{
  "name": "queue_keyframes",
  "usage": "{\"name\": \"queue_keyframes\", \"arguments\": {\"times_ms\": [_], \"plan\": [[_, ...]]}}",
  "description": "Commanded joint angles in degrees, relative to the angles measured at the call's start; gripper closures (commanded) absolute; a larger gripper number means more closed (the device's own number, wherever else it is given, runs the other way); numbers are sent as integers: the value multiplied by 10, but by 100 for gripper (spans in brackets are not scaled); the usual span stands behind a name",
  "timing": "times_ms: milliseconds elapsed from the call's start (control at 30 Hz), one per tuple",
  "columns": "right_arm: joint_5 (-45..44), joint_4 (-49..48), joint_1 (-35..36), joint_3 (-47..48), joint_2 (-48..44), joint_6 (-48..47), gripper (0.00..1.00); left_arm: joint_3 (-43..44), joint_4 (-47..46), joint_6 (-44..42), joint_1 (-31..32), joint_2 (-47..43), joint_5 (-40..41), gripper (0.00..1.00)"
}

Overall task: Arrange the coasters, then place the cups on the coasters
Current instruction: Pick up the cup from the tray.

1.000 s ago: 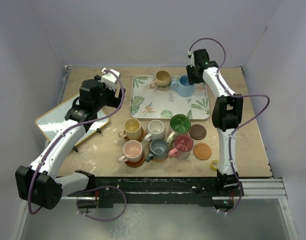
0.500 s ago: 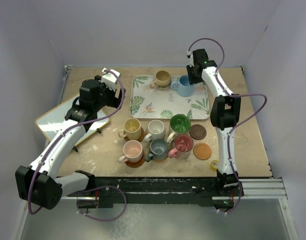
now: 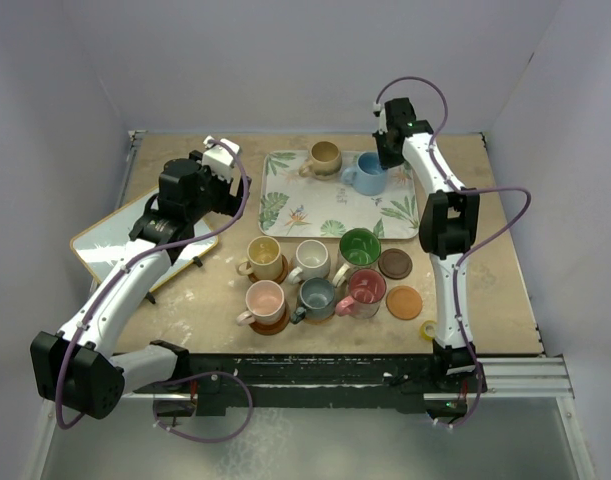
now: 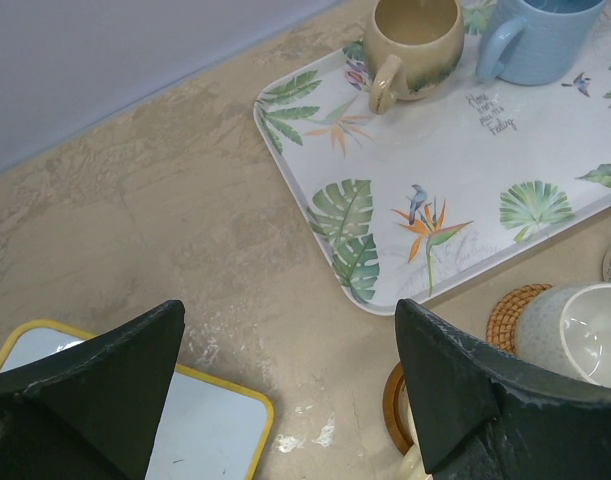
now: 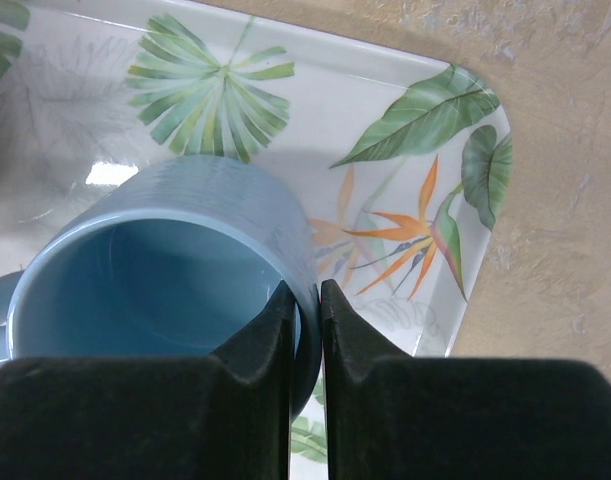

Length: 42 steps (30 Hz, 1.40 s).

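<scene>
- Right tool (image 5: 305, 300): jaws together on the wall of the blue cup (image 5: 155, 280), one finger inside the rim and one outside. Clamped.
- Directly under that tool, the cup sits over a corner of the leaf-print tray (image 5: 315, 100).
- Past the cup, on its side away from the tool: tan cup (image 3: 323, 157), close by.
- Well back from the tool, toward its arm's base: dark coaster (image 3: 395, 263) and orange coaster (image 3: 404, 301), both bare.
- Left tool (image 4: 285, 330): jaws apart, empty, above the counter (image 4: 165, 200).
- Risk: the one-sided pinch on a smooth wall may let the cup swing or slip on lifting, and a swing could strike the tan cup.
- Hidden: the cup's base, the depth of finger engagement, and most of the handle, which is cut off at the wrist view's edge.
</scene>
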<state>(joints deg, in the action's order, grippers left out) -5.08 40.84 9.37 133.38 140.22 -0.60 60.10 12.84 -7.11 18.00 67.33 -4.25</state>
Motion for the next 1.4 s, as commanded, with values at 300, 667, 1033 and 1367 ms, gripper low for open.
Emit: {"name": "queue_keyframes", "arguments": {"times_ms": [300, 667, 1033, 1367], "plan": [[-5, 17, -13, 4, -106, -14, 100, 0, -33, -7, -4, -16, -8, 18], [-10, 1, -25, -131, -264, -35, 100, 0, -35, -8, -4, -24, -9, 18], [-22, -30, -50, -345, -476, -81, 100, -4, -37, -8, -3, -42, -14, 18], [19, 1, -86, -521, -639, -163, 100, -7, -39, -12, -4, -49, -6, 17]]}}
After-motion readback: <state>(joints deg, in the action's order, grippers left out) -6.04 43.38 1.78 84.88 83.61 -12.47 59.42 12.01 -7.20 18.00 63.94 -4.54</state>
